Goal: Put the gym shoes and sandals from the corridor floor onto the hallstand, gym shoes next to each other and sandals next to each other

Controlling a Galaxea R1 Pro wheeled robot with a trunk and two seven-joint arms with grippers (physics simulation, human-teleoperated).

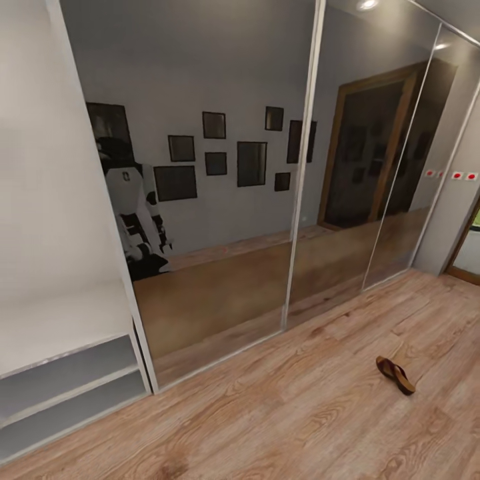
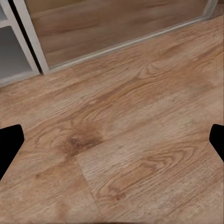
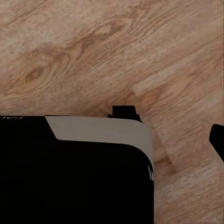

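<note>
One brown sandal (image 1: 395, 374) lies flat on the corridor floor (image 1: 280, 413), off to the right, well clear of the wardrobe. The light-grey hallstand (image 1: 67, 380) stands at the lower left, its two cubby tiers bare; its corner (image 2: 14, 51) also appears in the left wrist view. The gym shoes are out of view. My left gripper (image 2: 112, 144) hangs open over bare planks, with nothing between its black fingertips (image 2: 9, 144). My right gripper (image 3: 112, 144) is spread wide, one fingertip (image 3: 218, 140) at the picture's edge, above the floor beside my own base.
A mirrored sliding-door wardrobe (image 1: 220, 200) runs along the wall right of the hallstand, with my reflection (image 1: 133, 213) in it. My black base with its pale rim (image 3: 102, 133) sits under the right wrist. A glass door (image 1: 470, 247) stands at the far right.
</note>
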